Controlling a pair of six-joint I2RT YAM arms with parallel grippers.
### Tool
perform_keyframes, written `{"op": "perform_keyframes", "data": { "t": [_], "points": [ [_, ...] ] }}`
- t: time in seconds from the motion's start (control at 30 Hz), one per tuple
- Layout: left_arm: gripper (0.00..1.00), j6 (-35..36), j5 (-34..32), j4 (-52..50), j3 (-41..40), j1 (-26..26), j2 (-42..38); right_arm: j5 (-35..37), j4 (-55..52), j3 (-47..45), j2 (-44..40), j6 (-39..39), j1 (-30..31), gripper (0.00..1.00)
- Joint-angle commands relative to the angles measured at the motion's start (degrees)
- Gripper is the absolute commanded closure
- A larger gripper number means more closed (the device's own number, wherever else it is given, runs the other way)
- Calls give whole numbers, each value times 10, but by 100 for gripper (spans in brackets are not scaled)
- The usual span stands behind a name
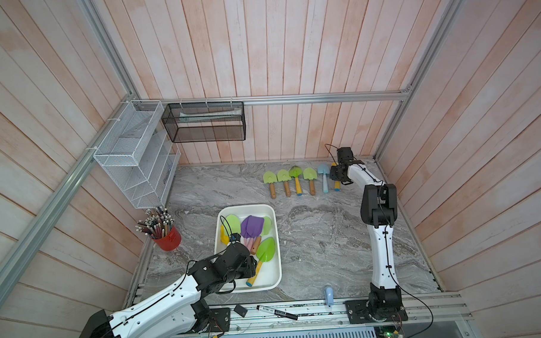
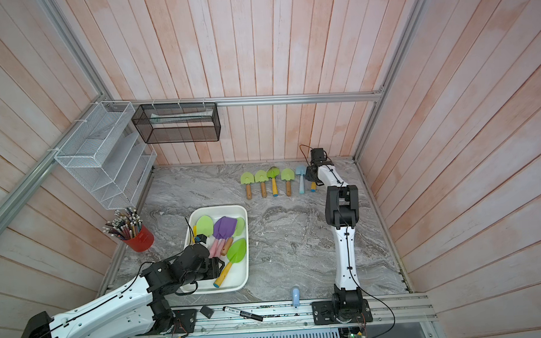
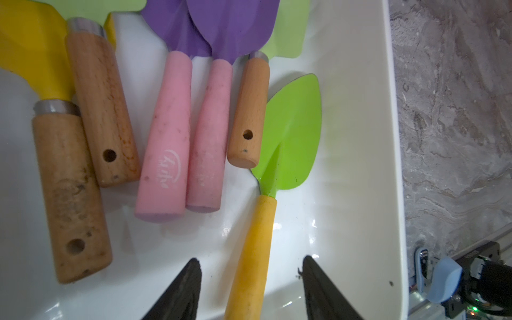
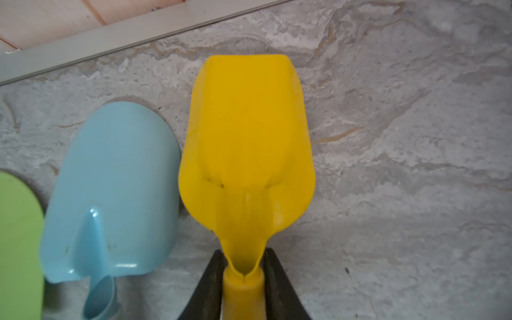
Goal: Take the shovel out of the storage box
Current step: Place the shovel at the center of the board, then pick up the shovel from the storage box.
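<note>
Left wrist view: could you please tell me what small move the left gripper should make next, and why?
Probably close the left gripper: its open jaws straddle the yellow handle of the green shovel, which lies in the storage box, with gaps on both sides.

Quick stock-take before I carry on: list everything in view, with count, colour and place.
storage box: 1, white, on the table, left of centre
boxed shovels: 6; two purple with pink handles, three green, one yellow; inside the box
row shovels: 6; four green, one light blue, one yellow shovel; at the back of the table
pencil cup: 1, red, left of the box
wire rack: 1, white, hung at left
mesh basket: 1, black, hung at back
marker: 1, black, on the front rail
block: 1, black, on the rail
plastic piece: 1, light blue, at the table's front edge
left gripper: open, astride the green trowel's yellow handle, in the box
right gripper: flanking the yellow shovel's neck; grip unclear
</note>
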Motion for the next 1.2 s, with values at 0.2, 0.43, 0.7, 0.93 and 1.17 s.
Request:
{"op": "perform_keyframes", "data": {
  "t": [0.2, 0.43, 0.7, 0.93, 1.17],
  "points": [
    [40, -12, -18, -28, -4, -5, -18, -9, -7, -31, -69, 4, -2, 62],
    [38, -9, -24, -27, -2, -6, -4, -15, 33, -121, -194, 24, 0, 54],
    [36, -11, -31, -21, -2, -10, 14, 5, 113, -319, -369, 37, 76, 53],
    [35, -9, -29, -12, 1, -34, 55, 9, 170, -445, -472, 51, 160, 53],
    [35, 2, -16, 3, 7, -63, 98, -10, 189, -504, -526, 64, 174, 53]
  ]
}}
